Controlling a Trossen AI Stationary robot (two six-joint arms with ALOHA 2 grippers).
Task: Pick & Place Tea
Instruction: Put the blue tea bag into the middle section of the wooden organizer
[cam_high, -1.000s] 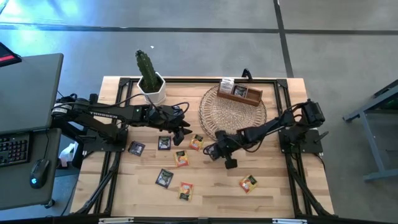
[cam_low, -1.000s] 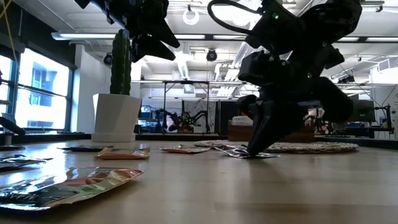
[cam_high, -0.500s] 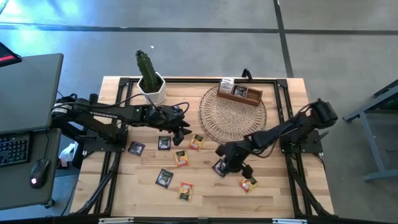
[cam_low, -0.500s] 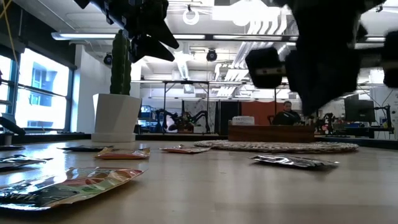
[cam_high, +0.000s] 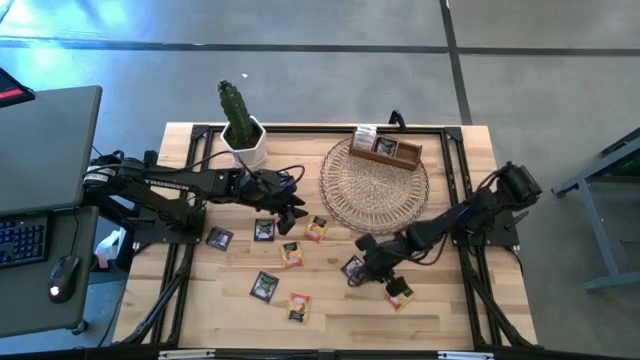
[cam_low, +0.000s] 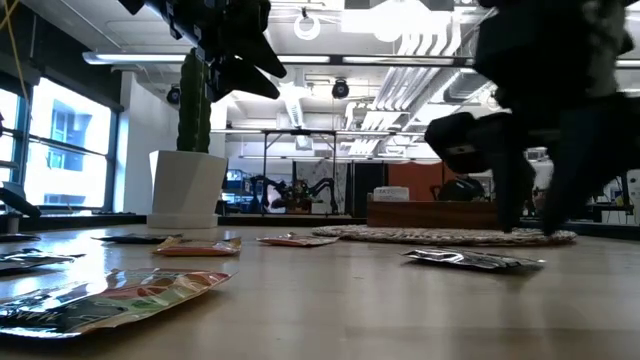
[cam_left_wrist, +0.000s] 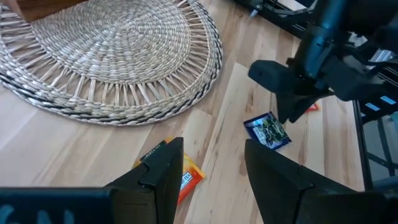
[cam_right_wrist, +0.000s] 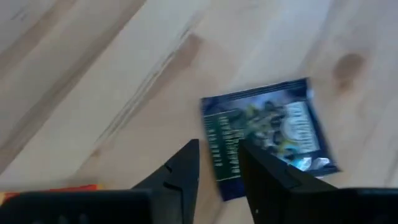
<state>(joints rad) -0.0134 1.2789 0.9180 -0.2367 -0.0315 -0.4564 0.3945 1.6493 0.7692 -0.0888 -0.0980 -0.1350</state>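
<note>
The right claw (cam_high: 372, 268) hovers low over a dark blue tea sachet (cam_high: 353, 268) lying flat on the table (cam_high: 450, 310), its fingers parted a little around nothing, apparently lined up for a pinch. An orange sachet (cam_high: 400, 295) lies just beside it. The left claw (cam_high: 295, 212) waits above the other sachets (cam_high: 262, 230) scattered near the cactus pot (cam_high: 243, 140), fingers apart and empty. The wicker mat (cam_high: 375, 185) and wooden box (cam_high: 385, 148), the likely destination, sit toward the table's far edge.
</note>
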